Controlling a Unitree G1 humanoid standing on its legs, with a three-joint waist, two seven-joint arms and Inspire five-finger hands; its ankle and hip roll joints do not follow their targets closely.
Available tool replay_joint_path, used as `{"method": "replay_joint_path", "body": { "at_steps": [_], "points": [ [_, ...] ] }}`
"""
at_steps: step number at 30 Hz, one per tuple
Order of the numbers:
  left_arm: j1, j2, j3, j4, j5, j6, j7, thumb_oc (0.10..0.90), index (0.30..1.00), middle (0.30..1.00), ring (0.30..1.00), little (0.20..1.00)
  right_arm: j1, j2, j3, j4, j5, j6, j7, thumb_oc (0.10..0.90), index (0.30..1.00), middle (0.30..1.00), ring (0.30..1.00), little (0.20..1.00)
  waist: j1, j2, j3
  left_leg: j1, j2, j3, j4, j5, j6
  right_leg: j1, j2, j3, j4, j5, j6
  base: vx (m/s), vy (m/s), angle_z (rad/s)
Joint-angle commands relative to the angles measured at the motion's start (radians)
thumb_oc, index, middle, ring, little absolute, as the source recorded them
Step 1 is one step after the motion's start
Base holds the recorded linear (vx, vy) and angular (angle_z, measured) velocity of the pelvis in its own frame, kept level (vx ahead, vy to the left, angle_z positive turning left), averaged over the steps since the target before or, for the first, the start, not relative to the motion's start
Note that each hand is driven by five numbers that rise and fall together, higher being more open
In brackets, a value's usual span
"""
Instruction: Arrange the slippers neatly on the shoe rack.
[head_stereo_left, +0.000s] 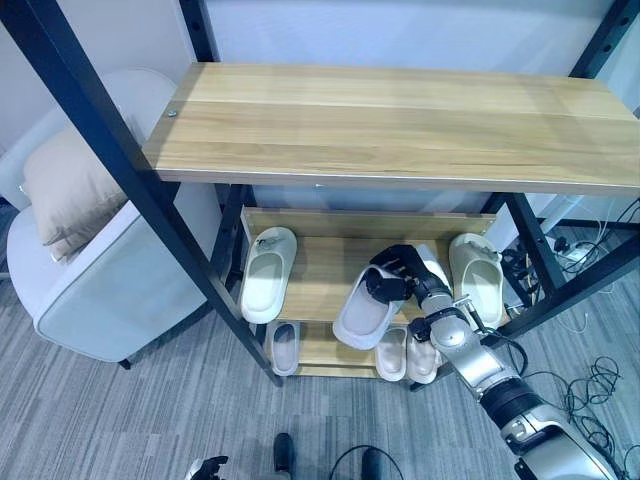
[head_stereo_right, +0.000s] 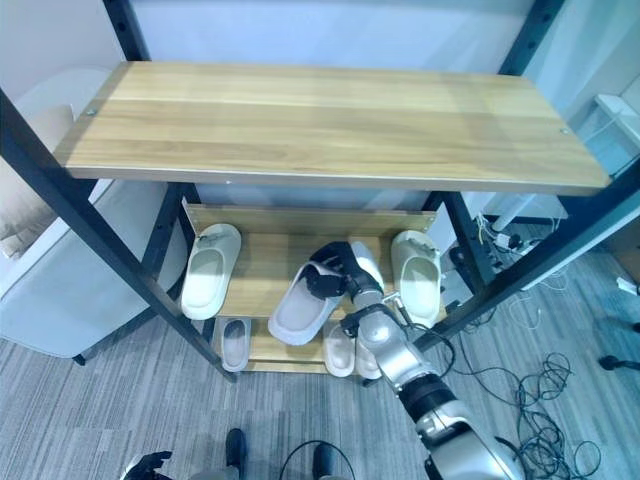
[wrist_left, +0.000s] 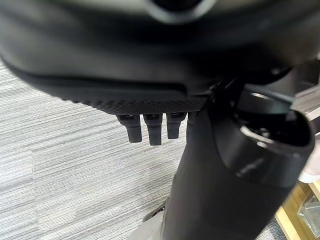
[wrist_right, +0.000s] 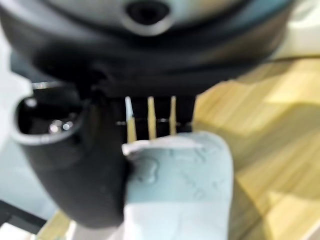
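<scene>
The shoe rack has a black frame and wooden shelves; its middle shelf (head_stereo_left: 320, 262) holds white slippers. My right hand (head_stereo_left: 395, 272) reaches under the top shelf and is shut on a white slipper (head_stereo_left: 362, 310), which lies tilted over the middle shelf's front edge. In the right wrist view the thumb and fingers (wrist_right: 150, 112) pinch that slipper (wrist_right: 177, 185) above the wood. One white slipper (head_stereo_left: 268, 272) lies at the shelf's left and another (head_stereo_left: 478, 278) at its right. A further slipper (head_stereo_right: 368, 262) is partly hidden behind the hand. My left hand (head_stereo_left: 205, 467) hangs low over the floor, its fingers (wrist_left: 152, 131) relaxed.
The wide top shelf (head_stereo_left: 400, 120) overhangs the lower ones. The bottom shelf carries small pale slippers (head_stereo_left: 285, 347) (head_stereo_left: 392, 352) (head_stereo_left: 422, 358). A white armchair (head_stereo_left: 110, 290) with a beige cushion stands left of the rack. Cables (head_stereo_left: 590, 385) lie on the grey carpet to the right.
</scene>
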Motion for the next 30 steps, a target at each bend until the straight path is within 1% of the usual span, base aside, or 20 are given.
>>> {"method": "replay_joint_path", "body": {
  "at_steps": [1, 6, 8, 9, 10, 13, 15, 17, 19, 21, 22, 24, 25, 27, 28, 29, 30],
  "points": [
    [-0.05, 0.004, -0.028, 0.059, 0.033, 0.001, 0.027, 0.8, 0.9, 0.9, 0.9, 0.9, -0.017, -0.046, -0.096, -0.091, -0.104, -0.053, -0.057, 0.4, 0.3, 0.3, 0.3, 0.3, 0.019, -0.006, -0.013, 0.031, -0.013, -0.016, 0.006, -0.133, -0.026, 0.012, -0.029, 0.06, 0.013, -0.129, 0.041, 0.0, 0.0, 0.0],
    [-0.048, 0.004, -0.016, 0.05, 0.056, -0.006, 0.027, 0.8, 0.9, 0.9, 0.9, 0.9, 0.039, -0.105, -0.139, -0.242, -0.217, -0.088, -0.066, 0.4, 0.3, 0.3, 0.3, 0.3, 0.013, -0.005, -0.009, 0.037, -0.011, -0.016, 0.006, -0.136, -0.026, 0.019, -0.026, 0.061, 0.013, -0.131, 0.042, 0.0, 0.0, 0.0],
    [-0.049, 0.004, -0.009, 0.048, 0.067, -0.01, 0.029, 0.8, 0.9, 0.9, 0.9, 0.9, 0.074, -0.124, -0.164, -0.335, -0.249, -0.11, -0.067, 0.4, 0.3, 0.3, 0.3, 0.3, 0.007, -0.006, -0.006, 0.041, -0.01, -0.014, 0.006, -0.137, -0.026, 0.023, -0.025, 0.06, 0.013, -0.131, 0.042, 0.0, 0.0, 0.0],
    [-0.049, 0.004, -0.01, 0.048, 0.067, -0.01, 0.029, 0.8, 0.9, 0.9, 0.9, 0.9, 0.076, -0.124, -0.166, -0.337, -0.249, -0.109, -0.066, 0.4, 0.3, 0.3, 0.3, 0.3, 0.008, -0.006, -0.006, 0.041, -0.01, -0.014, 0.006, -0.137, -0.026, 0.023, -0.025, 0.06, 0.013, -0.131, 0.042, 0.0, 0.0, 0.0],
    [-0.047, 0.003, -0.006, 0.048, 0.072, -0.011, 0.03, 0.8, 0.9, 0.9, 0.9, 0.9, 0.101, -0.132, -0.176, -0.401, -0.258, -0.127, -0.06, 0.4, 0.3, 0.3, 0.3, 0.3, 0.003, -0.007, -0.005, 0.045, -0.01, -0.012, 0.006, -0.139, -0.026, 0.026, -0.024, 0.061, 0.013, -0.131, 0.042, 0.0, 0.0, 0.0],
    [-0.045, 0.001, -0.005, 0.047, 0.073, -0.012, 0.027, 0.8, 0.9, 0.9, 0.9, 0.9, 0.129, -0.136, -0.183, -0.451, -0.251, -0.139, -0.048, 0.4, 0.3, 0.3, 0.3, 0.3, 0.0, -0.008, -0.007, 0.049, -0.009, -0.011, 0.006, -0.14, -0.026, 0.03, -0.023, 0.061, 0.013, -0.132, 0.042, -0.01, -0.004, -0.04],
    [-0.044, 0.0, -0.001, 0.047, 0.074, -0.012, 0.026, 0.8, 0.9, 0.9, 0.9, 0.9, 0.158, -0.133, -0.189, -0.496, -0.226, -0.155, -0.032, 0.4, 0.3, 0.3, 0.3, 0.3, -0.004, -0.009, -0.008, 0.053, -0.007, -0.008, 0.006, -0.141, -0.025, 0.033, -0.023, 0.062, 0.013, -0.132, 0.042, 0.0, 0.0, 0.0],
    [-0.045, -0.002, 0.001, 0.046, 0.074, -0.013, 0.025, 0.8, 0.9, 0.9, 0.9, 0.9, 0.193, -0.12, -0.194, -0.542, -0.173, -0.178, -0.014, 0.4, 0.3, 0.3, 0.3, 0.3, -0.009, -0.011, -0.01, 0.058, -0.006, -0.006, 0.006, -0.142, -0.025, 0.034, -0.023, 0.064, 0.013, -0.131, 0.042, 0.0, 0.0, 0.0],
    [-0.044, -0.002, 0.0, 0.046, 0.074, -0.013, 0.025, 0.8, 0.9, 0.9, 0.9, 0.9, 0.195, -0.121, -0.196, -0.544, -0.173, -0.178, -0.013, 0.4, 0.3, 0.3, 0.3, 0.3, -0.008, -0.011, -0.01, 0.058, -0.007, -0.006, 0.006, -0.142, -0.025, 0.034, -0.023, 0.064, 0.013, -0.131, 0.042, 0.0, 0.0, 0.0],
    [-0.056, -0.008, 0.0, 0.046, 0.071, -0.018, 0.019, 0.8, 0.9, 0.9, 0.9, 0.9, 0.256, -0.116, -0.213, -0.636, -0.101, -0.213, 0.026, 0.4, 0.3, 0.3, 0.3, 0.3, -0.02, -0.012, -0.013, 0.063, -0.005, -0.002, 0.006, -0.145, -0.024, 0.035, -0.022, 0.067, 0.013, -0.13, 0.043, 0.0, 0.0, 0.0],
    [-0.058, -0.012, -0.002, 0.041, 0.068, -0.018, 0.017, 0.8, 0.9, 0.9, 0.9, 0.9, 0.271, -0.108, -0.215, -0.656, -0.072, -0.214, 0.037, 0.4, 0.3, 0.3, 0.3, 0.3, -0.023, -0.012, -0.015, 0.064, -0.005, 0.0, 0.006, -0.145, -0.023, 0.035, -0.022, 0.07, 0.013, -0.13, 0.043, 0.0, 0.0, 0.0],
    [-0.054, -0.025, -0.002, 0.039, 0.055, -0.021, 0.016, 0.8, 0.9, 0.9, 0.9, 0.9, 0.31, -0.096, -0.215, -0.675, -0.029, -0.233, 0.056, 0.4, 0.3, 0.3, 0.3, 0.3, -0.025, -0.012, -0.019, 0.067, -0.003, 0.003, 0.006, -0.147, -0.022, 0.037, -0.021, 0.072, 0.013, -0.131, 0.043, 0.0, 0.003, -0.02],
    [-0.053, -0.025, -0.003, 0.039, 0.055, -0.021, 0.016, 0.8, 0.9, 0.9, 0.9, 0.9, 0.311, -0.096, -0.216, -0.676, -0.029, -0.233, 0.056, 0.4, 0.3, 0.3, 0.3, 0.3, -0.025, -0.012, -0.02, 0.067, -0.003, 0.003, 0.006, -0.147, -0.022, 0.037, -0.021, 0.072, 0.013, -0.131, 0.043, -0.02, 0.002, -0.04],
    [-0.045, -0.039, -0.009, 0.044, 0.053, -0.021, 0.008, 0.8, 0.9, 0.9, 0.9, 0.9, 0.356, -0.075, -0.204, -0.702, 0.033, -0.252, 0.091, 0.4, 0.3, 0.3, 0.3, 0.3, -0.03, -0.015, -0.025, 0.069, -0.003, 0.004, 0.006, -0.147, -0.022, 0.039, -0.018, 0.073, 0.013, -0.13, 0.042, -0.01, 0.001, -0.02],
    [-0.044, -0.039, -0.01, 0.044, 0.053, -0.021, 0.008, 0.8, 0.9, 0.9, 0.9, 0.9, 0.358, -0.075, -0.205, -0.704, 0.034, -0.252, 0.092, 0.4, 0.3, 0.3, 0.3, 0.3, -0.029, -0.015, -0.026, 0.069, -0.003, 0.004, 0.006, -0.147, -0.022, 0.039, -0.018, 0.073, 0.013, -0.13, 0.042, 0.0, 0.0, 0.0],
    [-0.036, -0.044, -0.011, 0.046, 0.054, -0.023, 0.0, 0.8, 0.9, 0.9, 0.9, 0.9, 0.395, -0.072, -0.211, -0.728, 0.074, -0.265, 0.109, 0.4, 0.3, 0.3, 0.3, 0.3, -0.033, -0.015, -0.027, 0.071, -0.003, 0.004, 0.006, -0.147, -0.022, 0.04, -0.018, 0.076, 0.013, -0.131, 0.041, 0.0, 0.0, 0.0],
    [-0.033, -0.045, -0.012, 0.046, 0.056, -0.025, -0.004, 0.8, 0.9, 0.9, 0.9, 0.9, 0.412, -0.07, -0.215, -0.737, 0.084, -0.27, 0.119, 0.4, 0.3, 0.3, 0.3, 0.3, -0.035, -0.015, -0.029, 0.071, -0.003, 0.005, 0.006, -0.148, -0.022, 0.041, -0.018, 0.076, 0.013, -0.131, 0.041, -0.03, -0.001, 0.01]
  ]
}}
